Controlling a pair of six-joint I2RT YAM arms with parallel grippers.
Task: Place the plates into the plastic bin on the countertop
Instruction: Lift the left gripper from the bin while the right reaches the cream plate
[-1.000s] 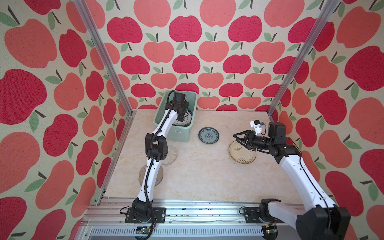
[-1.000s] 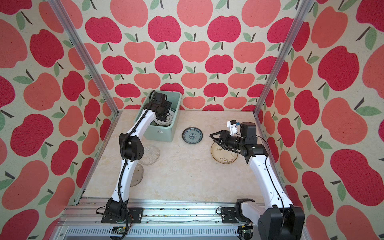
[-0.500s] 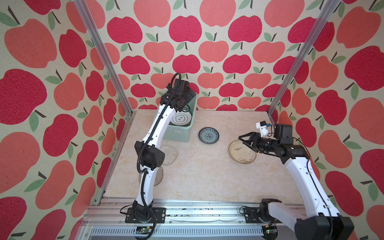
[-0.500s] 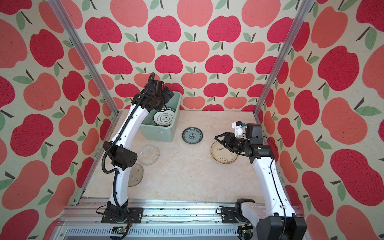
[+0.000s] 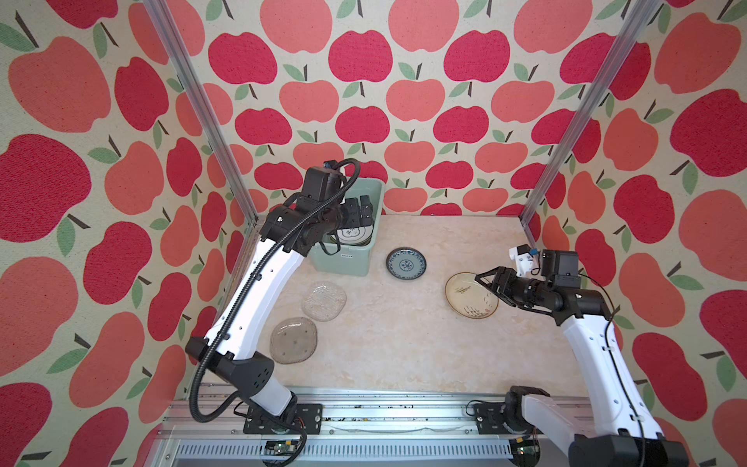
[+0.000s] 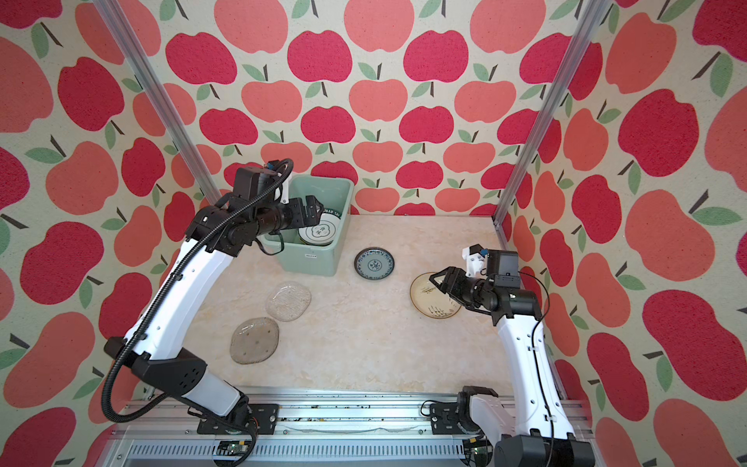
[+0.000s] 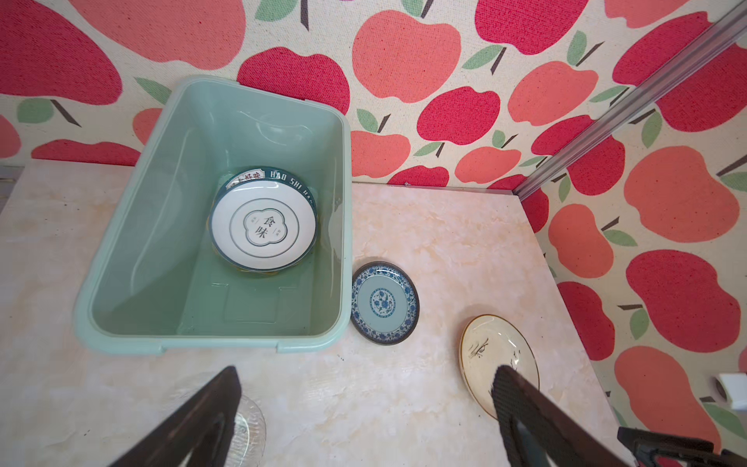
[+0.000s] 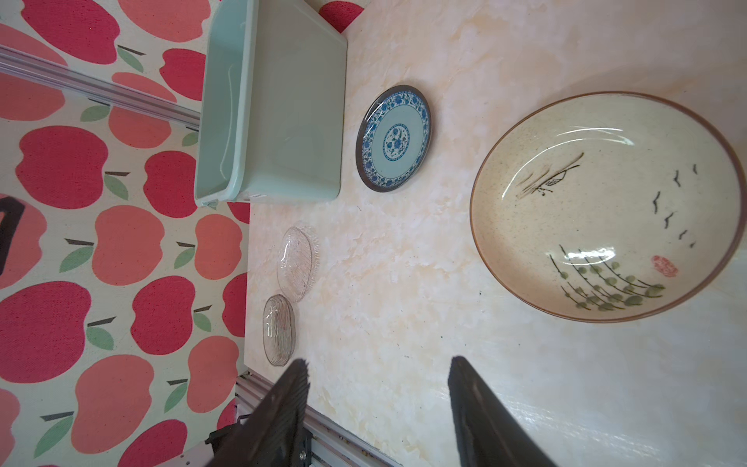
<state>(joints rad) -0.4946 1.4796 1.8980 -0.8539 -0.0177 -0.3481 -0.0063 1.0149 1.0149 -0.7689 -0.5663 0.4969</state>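
Right wrist view: cream plate [image 8: 606,206] lies flat on the countertop [image 8: 404,283], likely stiff, glossy-slick and breakable; its raised rim looks the best hold. Near it the right gripper [image 8: 378,362] hovers, spread and empty; left gripper [image 7: 366,370], spread and empty, hangs above the plastic bin [image 7: 133,226].

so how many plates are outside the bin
4: blue-patterned plate beside the bin, cream plate far right, farther glass plate and nearer glass plate on the left. The left arm may hide more.
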